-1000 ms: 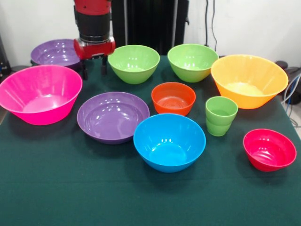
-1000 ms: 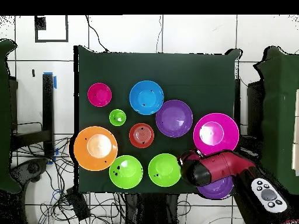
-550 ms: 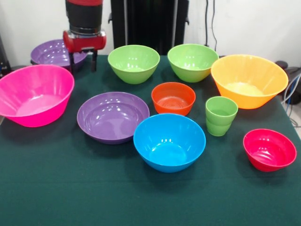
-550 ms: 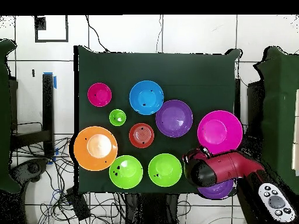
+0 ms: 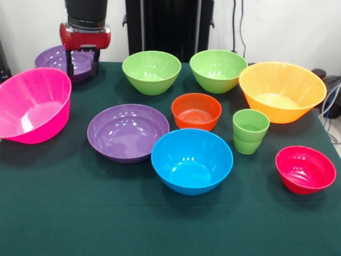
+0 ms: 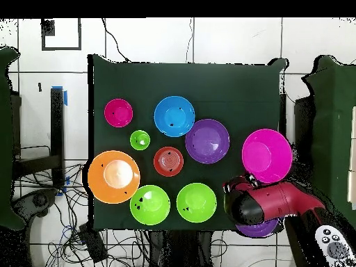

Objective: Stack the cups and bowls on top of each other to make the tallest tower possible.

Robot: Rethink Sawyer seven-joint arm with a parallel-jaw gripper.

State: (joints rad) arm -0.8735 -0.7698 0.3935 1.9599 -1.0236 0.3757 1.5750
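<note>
Pincer (image 5: pixel 82 63) hangs over the far purple bowl (image 5: pixel 56 60), its two black fingers (image 5: pixel 70 65) standing apart, nothing between them. Landmark for places: blue bowl (image 5: pixel 192 160), front view. Second purple bowl (image 5: pixel 128 132) sits just left of it, rims nearly touching. Small orange bowl (image 5: pixel 196 111) lies just behind it. Lime-green cups (image 5: pixel 250 131), one nested in the other, stand to its right; red-pink bowl (image 5: pixel 305 169) is further right. Yellow-orange bowl (image 5: pixel 282 91) sits behind and to its right. Two lime-green bowls (image 5: pixel 151 71) stand side by side behind it. Hot-pink bowl (image 5: pixel 33 104) lies far to its left, tilted, at the edge of the green tabletop (image 5: pixel 106 213).
</note>
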